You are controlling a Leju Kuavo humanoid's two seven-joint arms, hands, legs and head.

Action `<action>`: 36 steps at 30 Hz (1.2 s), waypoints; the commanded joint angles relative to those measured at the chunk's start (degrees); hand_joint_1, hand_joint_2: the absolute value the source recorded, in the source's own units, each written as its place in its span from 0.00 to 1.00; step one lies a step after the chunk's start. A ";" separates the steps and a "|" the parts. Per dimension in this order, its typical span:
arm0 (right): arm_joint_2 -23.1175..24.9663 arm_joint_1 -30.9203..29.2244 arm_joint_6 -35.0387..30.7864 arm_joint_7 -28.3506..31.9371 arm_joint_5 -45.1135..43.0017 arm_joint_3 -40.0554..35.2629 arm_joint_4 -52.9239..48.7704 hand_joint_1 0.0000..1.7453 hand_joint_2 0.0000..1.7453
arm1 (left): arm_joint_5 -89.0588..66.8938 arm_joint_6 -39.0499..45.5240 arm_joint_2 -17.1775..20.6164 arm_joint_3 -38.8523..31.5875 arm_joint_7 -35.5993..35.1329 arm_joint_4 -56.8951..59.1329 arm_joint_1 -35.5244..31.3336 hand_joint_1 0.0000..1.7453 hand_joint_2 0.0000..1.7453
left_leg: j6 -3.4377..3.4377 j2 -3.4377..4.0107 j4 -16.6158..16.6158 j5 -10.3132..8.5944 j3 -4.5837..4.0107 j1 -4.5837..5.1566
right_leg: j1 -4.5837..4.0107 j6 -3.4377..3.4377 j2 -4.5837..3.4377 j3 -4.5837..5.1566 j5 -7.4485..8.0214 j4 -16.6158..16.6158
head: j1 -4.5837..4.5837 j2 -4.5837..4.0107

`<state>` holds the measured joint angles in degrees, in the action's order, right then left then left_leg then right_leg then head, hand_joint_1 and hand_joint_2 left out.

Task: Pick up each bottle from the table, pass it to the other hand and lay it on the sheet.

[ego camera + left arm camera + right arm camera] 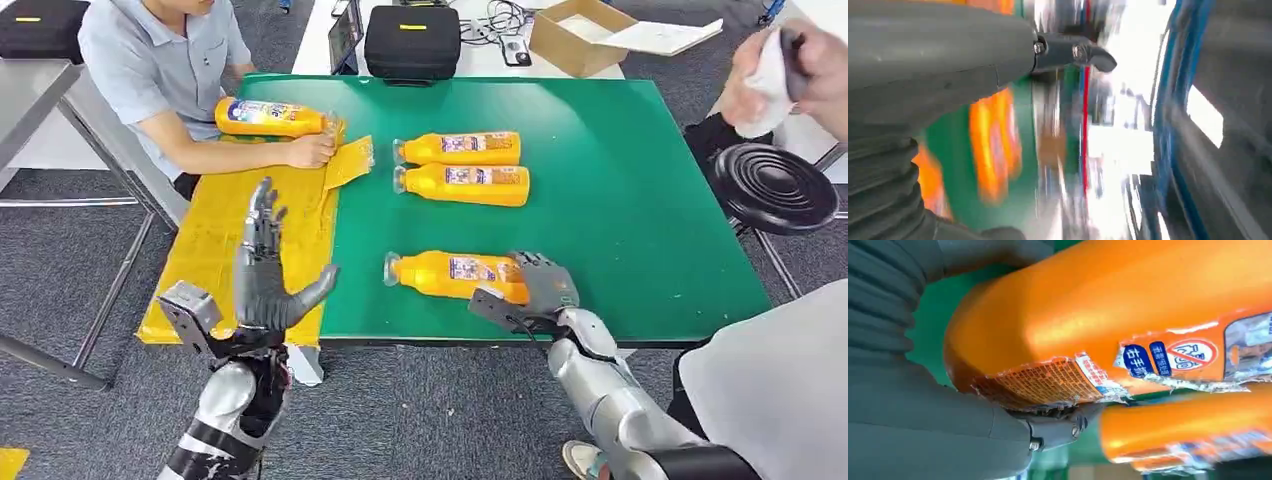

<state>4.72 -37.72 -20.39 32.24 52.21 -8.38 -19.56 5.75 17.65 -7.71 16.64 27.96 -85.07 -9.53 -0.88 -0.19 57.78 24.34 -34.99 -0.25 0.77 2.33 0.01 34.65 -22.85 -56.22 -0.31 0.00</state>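
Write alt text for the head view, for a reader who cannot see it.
The robot's right hand grips the base end of an orange bottle and is lifting it off a green table, while its left hand is raised open above a yellow sheet. Two more bottles lie further back; a fourth bottle lies beside a seated person's arm.

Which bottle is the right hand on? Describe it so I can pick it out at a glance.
Start at the green table, where you see three orange bottles on their sides. Two lie together as a pair farther from the robot. The near bottle is alone by the table's front edge, with the right hand lifting it by its base.
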 commanded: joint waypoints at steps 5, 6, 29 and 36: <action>6.69 17.88 5.45 3.24 -39.64 -0.32 -42.37 1.00 1.00 | 11.13 0.62 -2.87 -7.28 -3.87 13.49 1.68 0.00 1.00 | 0.02 -0.11 -0.05 0.06 0.04 -0.03 | -0.06 -0.09 0.03 -0.05 -0.13 -0.03 | -0.02 0.00; 6.59 18.23 5.31 3.00 -40.01 -0.85 -43.19 1.00 1.00 | 11.20 0.53 -2.75 -7.13 -3.91 13.28 1.80 0.00 1.00 | 0.03 -0.05 -0.04 0.13 0.12 -0.03 | -0.06 -0.10 -0.02 -0.11 -0.18 -0.03 | -0.02 0.00; 9.99 15.67 14.27 3.17 -35.64 -24.56 -25.01 1.00 1.00 | 14.35 -25.03 -0.32 1.25 -6.32 9.37 4.53 0.00 1.00 | 0.07 0.07 -0.08 0.09 -0.06 -0.04 | -0.03 -0.12 -0.09 0.09 -0.10 0.00 | 0.00 0.00; 11.79 16.39 14.69 3.36 -35.31 -26.75 -23.11 1.00 1.00 | 15.17 -24.54 -0.75 0.83 -7.06 10.02 4.21 0.00 1.00 | 0.04 -0.06 -0.09 0.05 -0.10 -0.06 | -0.05 -0.11 0.02 0.11 -0.12 0.00 | 0.00 0.00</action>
<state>15.15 -18.47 -6.43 35.17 16.74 -28.44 -51.80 20.35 -7.89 -9.42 16.76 21.44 -77.18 -3.48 -0.86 -0.30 57.75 24.35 -35.31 -0.31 0.74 2.27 0.06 34.97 -22.92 -56.26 -0.31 0.00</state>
